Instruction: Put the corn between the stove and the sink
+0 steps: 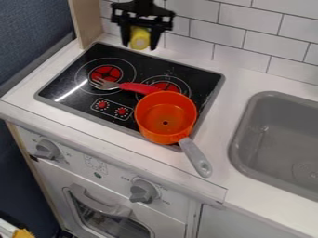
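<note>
The corn (140, 38) is clamped between the two fingers of the hand (140, 47), held up at the far left, by the stove's (136, 60) far edge. One blunt, round end is turned toward the near side; the long axis is seen foreshortened, its exact tilt unclear. The sink (273, 135) is set well apart, to the right.

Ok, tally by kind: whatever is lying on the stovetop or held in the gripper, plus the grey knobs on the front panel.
Corn: 1
Pot: 1
Fork: 1
Grey knobs: 2
Total: 5
</note>
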